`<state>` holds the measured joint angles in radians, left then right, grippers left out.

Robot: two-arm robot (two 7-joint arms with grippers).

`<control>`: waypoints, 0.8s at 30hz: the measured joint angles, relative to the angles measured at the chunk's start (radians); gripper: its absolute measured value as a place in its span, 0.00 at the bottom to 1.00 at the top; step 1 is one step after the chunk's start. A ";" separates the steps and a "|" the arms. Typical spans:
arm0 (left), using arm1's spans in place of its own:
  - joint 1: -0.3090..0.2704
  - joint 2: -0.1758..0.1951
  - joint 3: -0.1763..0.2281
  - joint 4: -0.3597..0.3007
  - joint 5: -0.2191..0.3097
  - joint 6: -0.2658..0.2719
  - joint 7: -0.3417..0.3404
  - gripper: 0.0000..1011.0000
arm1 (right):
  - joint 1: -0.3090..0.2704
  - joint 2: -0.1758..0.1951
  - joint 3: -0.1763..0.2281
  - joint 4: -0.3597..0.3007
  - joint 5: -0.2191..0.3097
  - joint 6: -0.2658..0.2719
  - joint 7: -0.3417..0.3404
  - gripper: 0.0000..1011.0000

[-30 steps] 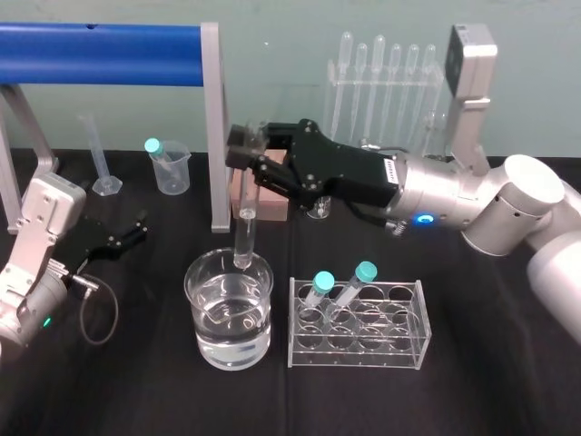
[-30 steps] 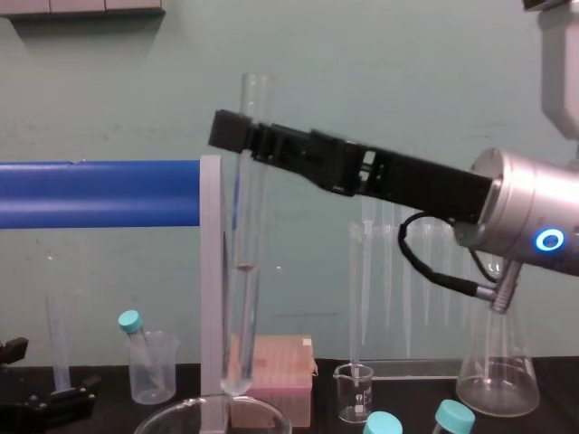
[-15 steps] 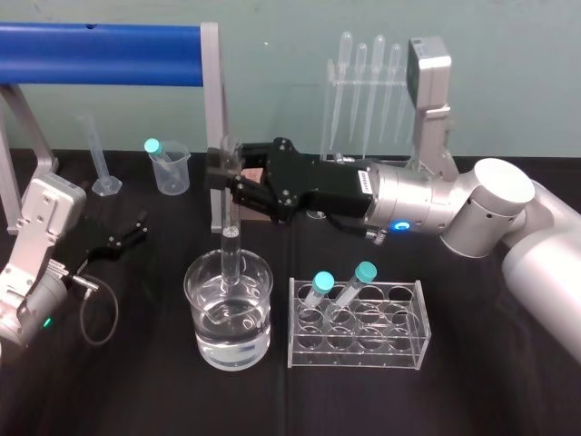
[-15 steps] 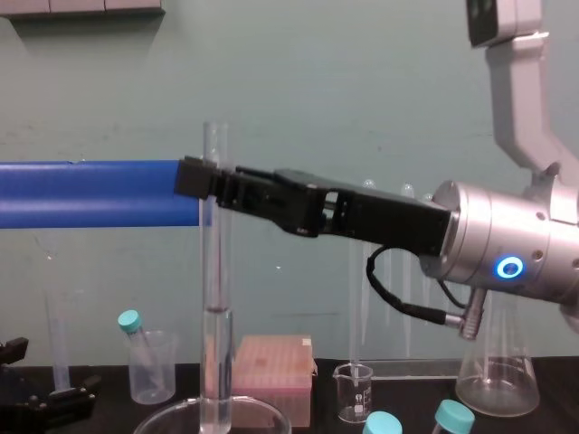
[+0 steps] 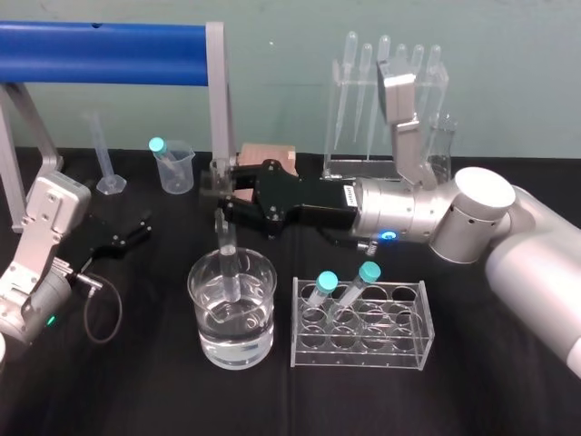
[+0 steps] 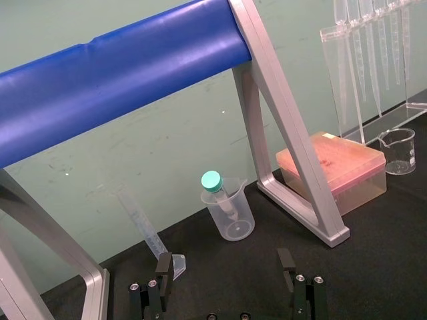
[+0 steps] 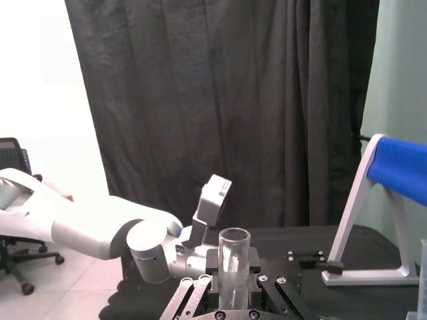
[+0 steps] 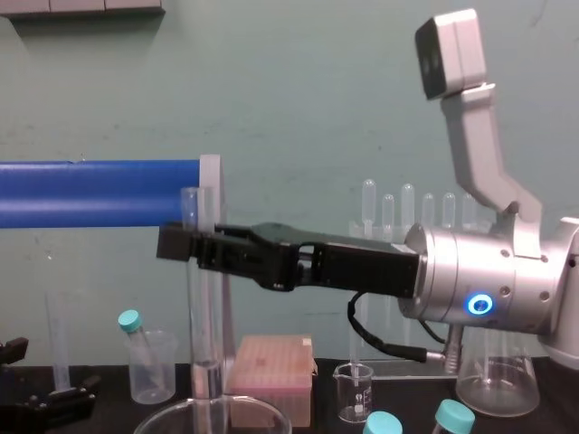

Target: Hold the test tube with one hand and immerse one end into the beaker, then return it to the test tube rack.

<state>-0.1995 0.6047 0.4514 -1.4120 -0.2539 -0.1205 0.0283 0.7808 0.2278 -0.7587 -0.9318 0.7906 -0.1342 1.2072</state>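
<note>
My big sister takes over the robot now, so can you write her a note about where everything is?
Right end effector: shut on the test tube near its rim, tube upright.
Left end effector: open, parked at the table's left, empty.
Tube's lower end is inside the wide beaker, at the water.
Left to do: lift it out, set it in the test tube rack.

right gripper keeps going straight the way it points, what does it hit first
Likely the parked left arm: the right gripper, shut on the test tube in the beaker, points leftward at it, though height is unclear.
</note>
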 joint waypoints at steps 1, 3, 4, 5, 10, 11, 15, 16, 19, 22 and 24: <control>0.000 0.000 0.000 0.000 0.000 0.000 0.000 0.99 | 0.002 -0.003 -0.001 0.008 -0.002 0.000 0.002 0.23; 0.000 0.000 0.000 0.000 0.000 0.000 0.000 0.99 | 0.007 -0.011 -0.005 0.028 -0.010 0.002 0.005 0.23; 0.000 0.000 0.000 0.000 0.000 0.000 0.000 0.99 | 0.011 -0.015 -0.007 0.039 -0.014 0.003 0.009 0.23; 0.000 0.000 0.000 0.000 0.000 0.000 0.000 0.99 | 0.012 -0.018 -0.008 0.045 -0.017 0.003 0.011 0.23; 0.000 0.000 0.000 0.000 0.000 0.000 0.000 0.99 | 0.019 -0.028 -0.012 0.070 -0.030 0.006 0.020 0.23; 0.000 0.000 0.000 0.000 0.000 0.000 0.000 0.99 | 0.021 -0.030 -0.013 0.076 -0.034 0.008 0.023 0.23; 0.000 0.000 0.000 0.000 0.000 0.000 0.000 0.99 | 0.025 -0.032 -0.015 0.085 -0.044 0.012 0.029 0.23; 0.000 0.000 0.000 0.000 0.000 0.000 0.000 0.99 | 0.025 -0.032 -0.015 0.086 -0.045 0.013 0.030 0.23; 0.000 0.000 0.000 0.000 0.000 0.000 0.000 0.99 | 0.026 -0.032 -0.018 0.089 -0.052 0.018 0.034 0.23; 0.000 0.000 0.000 0.000 0.000 0.000 0.000 0.99 | 0.028 -0.032 -0.019 0.094 -0.056 0.022 0.040 0.23; 0.000 0.000 0.000 0.000 0.000 0.000 0.000 0.99 | 0.028 -0.032 -0.019 0.094 -0.058 0.025 0.042 0.23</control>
<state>-0.1996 0.6047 0.4514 -1.4120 -0.2539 -0.1205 0.0283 0.8087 0.1961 -0.7778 -0.8376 0.7331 -0.1092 1.2488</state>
